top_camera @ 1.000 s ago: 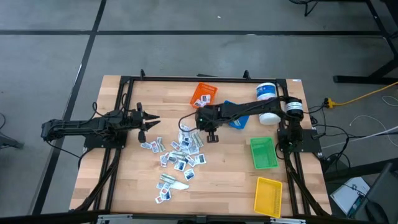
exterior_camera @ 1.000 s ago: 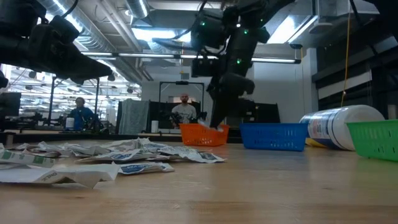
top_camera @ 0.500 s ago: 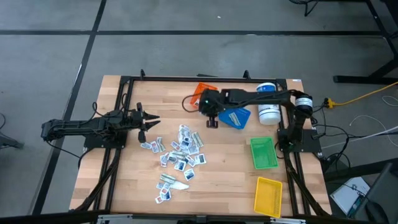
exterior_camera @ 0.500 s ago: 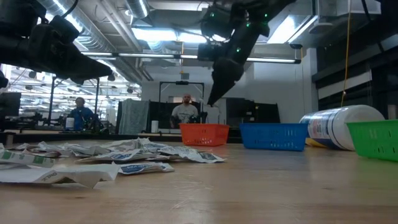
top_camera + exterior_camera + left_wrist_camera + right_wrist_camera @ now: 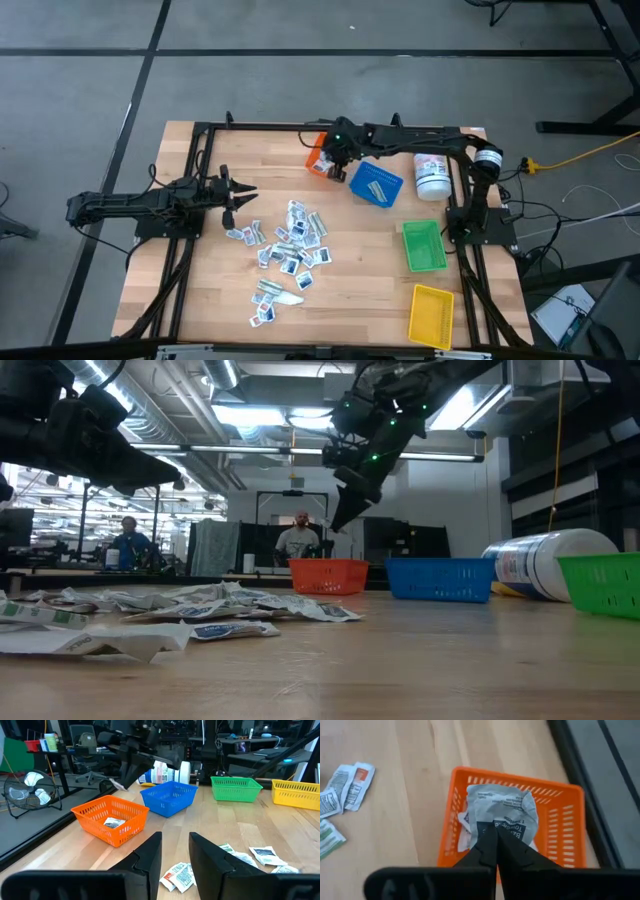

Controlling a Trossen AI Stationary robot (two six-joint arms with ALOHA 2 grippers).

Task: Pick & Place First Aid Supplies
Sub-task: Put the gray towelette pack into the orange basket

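The right gripper (image 5: pixel 495 837) is clamped shut on a crumpled white packet (image 5: pixel 502 812) and now hangs directly above the orange bin (image 5: pixel 318 158) at the far side of the table. A second ago it was lower and nearer, at the far edge of the pile of packets (image 5: pixel 290 245) in the middle of the table; half a second ago it was crossing past the blue bin (image 5: pixel 377 183). So the pick is done and the carry looks finished. In my judgement what remains of this cycle is the release, and the packet is lined up to fall inside the bin, where a few packets already lie.

The left gripper (image 5: pixel 243 197) waits at the left, just left of the pile, fingers parted and empty, unchanged over the last second. Many packets are still on the wood, so the task seems far from complete.
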